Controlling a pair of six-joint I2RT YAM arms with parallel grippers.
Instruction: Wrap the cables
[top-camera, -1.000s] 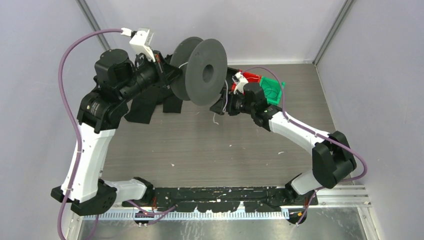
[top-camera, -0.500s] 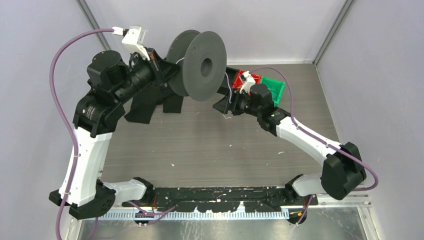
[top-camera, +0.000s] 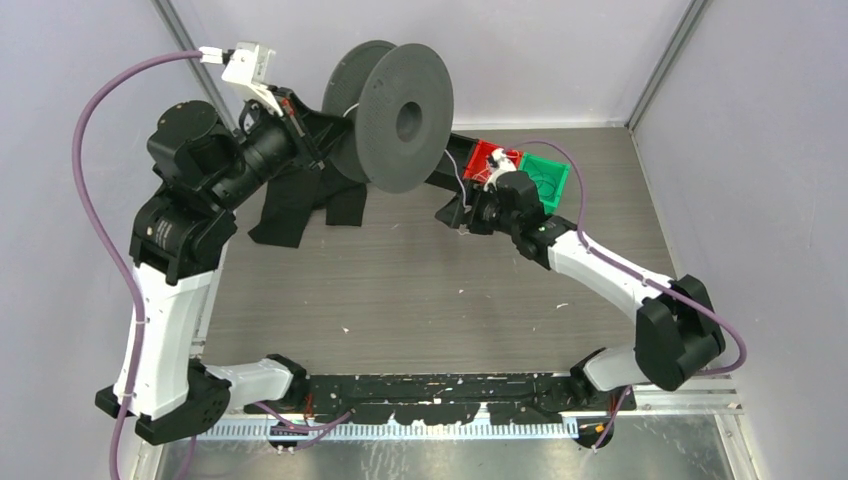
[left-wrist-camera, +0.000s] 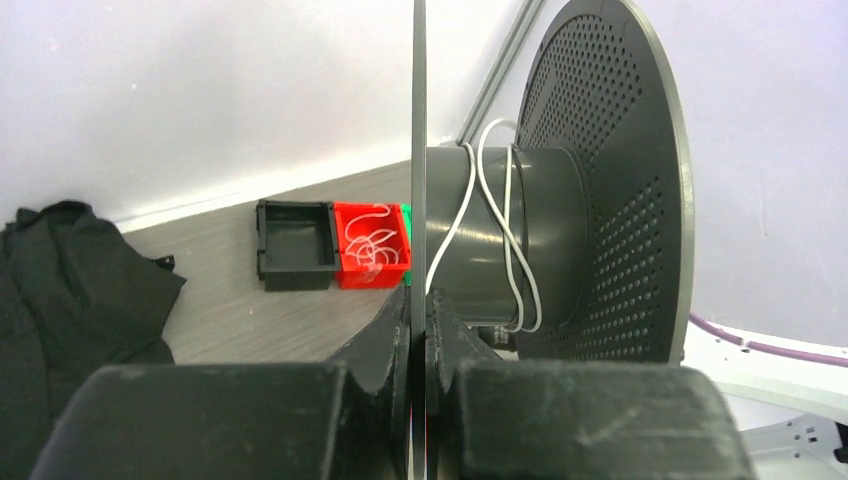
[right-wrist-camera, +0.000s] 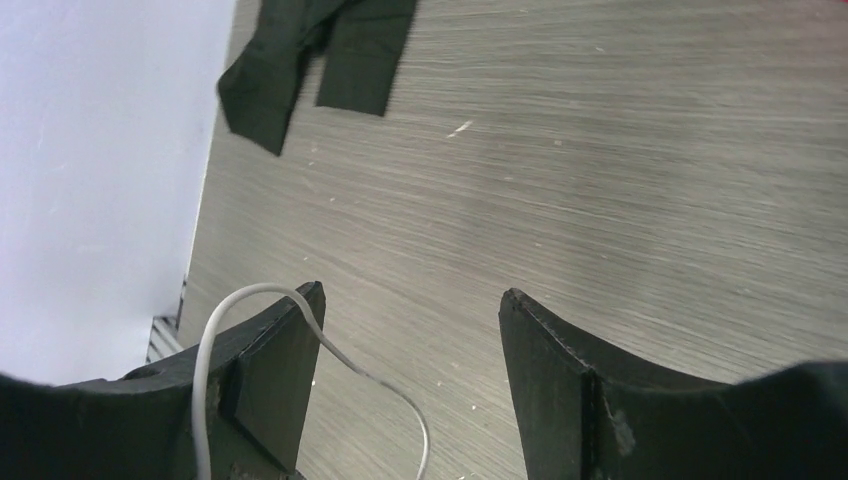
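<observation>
The left claw (left-wrist-camera: 418, 330) is raised above the far left of the table (top-camera: 400, 300), its jaws pinched tight on the edge of one flange of a grey spool (left-wrist-camera: 610, 200), which it holds in the air with the hub lying sideways. A white cable (left-wrist-camera: 505, 235) runs a few loose turns around that hub. The right claw (right-wrist-camera: 410, 300) hangs low over the table just below and to the right of the spool, jaws spread wide and gripping nothing; a cable strand (right-wrist-camera: 250, 287) arches over one finger and trails down. More cables (left-wrist-camera: 370, 243) lie curled in a red bin (left-wrist-camera: 370, 278), which touches a black bin (left-wrist-camera: 297, 277) and a green bin (top-camera: 545, 175). A black cloth (top-camera: 300, 205) lies at far left.
</observation>
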